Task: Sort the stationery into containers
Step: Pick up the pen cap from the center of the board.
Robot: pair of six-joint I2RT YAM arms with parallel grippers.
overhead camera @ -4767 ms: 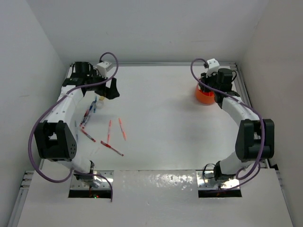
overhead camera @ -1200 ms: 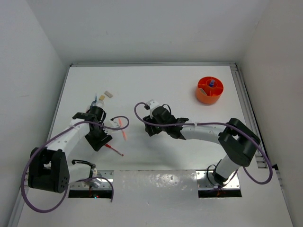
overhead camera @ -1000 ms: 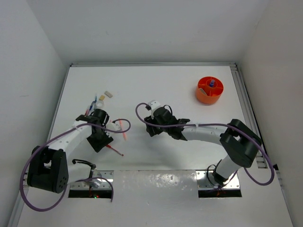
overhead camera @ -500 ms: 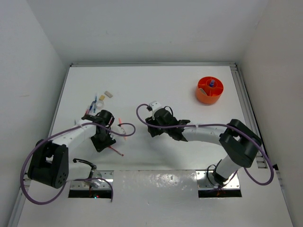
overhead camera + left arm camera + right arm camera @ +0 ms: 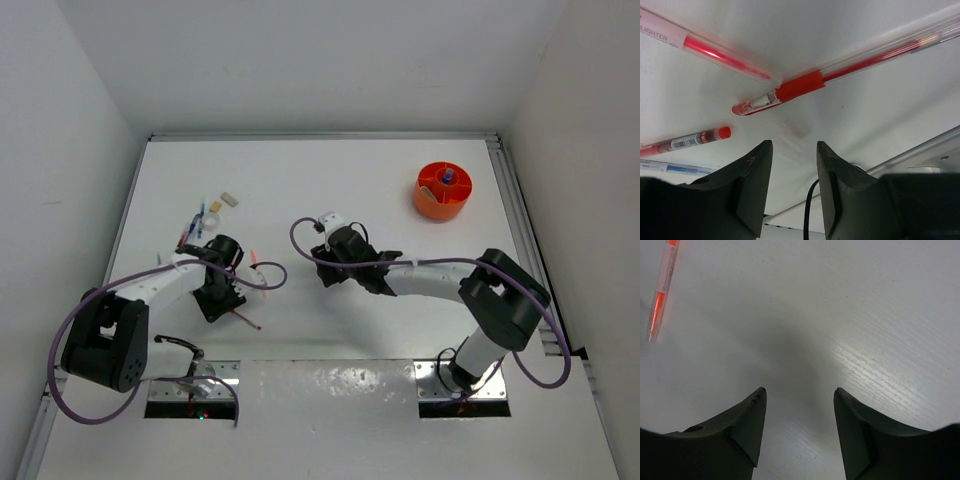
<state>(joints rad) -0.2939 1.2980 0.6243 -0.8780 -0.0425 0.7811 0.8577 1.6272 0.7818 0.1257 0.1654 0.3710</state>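
Lettering ending "LIGHTER" marks a red pen [image 5: 705, 48] near the spread left gripper [image 5: 793, 145] (right gripper [image 5: 800, 390] likewise spread).

- Your table [image 5: 865, 300] is white and mostly matt; fine brushed streaks catch the light at the right of the right wrist view.
- The pens [image 5: 850, 67] have clear, glossy plastic barrels, and one has an opaque red grip.
- The tub [image 5: 432, 207] looks like smooth orange plastic.
- The fingers [image 5: 747, 185] are dark, matt plastic.
- The rail [image 5: 920, 150], lower right, looks like bare metal.
- The bottom panel [image 5: 330, 385] is glossy white.
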